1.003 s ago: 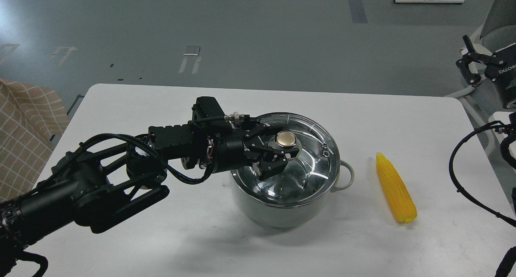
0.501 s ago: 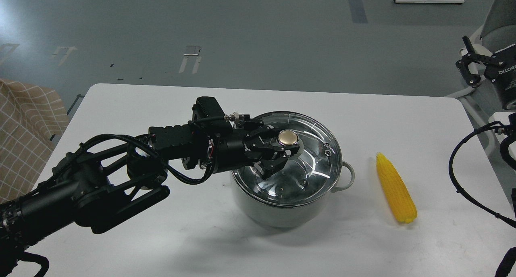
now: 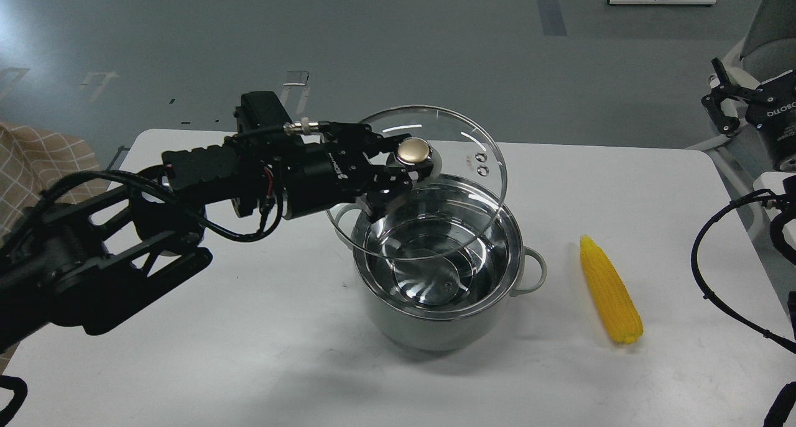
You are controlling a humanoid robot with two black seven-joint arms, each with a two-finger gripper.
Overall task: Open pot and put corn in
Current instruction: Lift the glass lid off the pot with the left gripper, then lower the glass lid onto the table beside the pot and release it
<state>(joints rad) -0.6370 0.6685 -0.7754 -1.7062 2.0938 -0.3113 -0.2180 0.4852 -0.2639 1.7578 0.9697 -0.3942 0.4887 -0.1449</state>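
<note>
At frame centre, the left pincer (image 3: 398,178) is clamped on the gold knob (image 3: 414,151) of the glass lid (image 3: 460,141). Half a second ago the lid sat flat on the pot (image 3: 435,321); now it is raised clear of the rim, tilted, and shifted up and left, with the arm drawn back toward the left edge. The pot stands open at centre of the white desk (image 3: 249,352), unmoved. The corn (image 3: 610,290) lies where it was, right of the pot, apart from it. The right pincer (image 3: 721,104), at the upper right edge, looks spread, unchanged.
</note>
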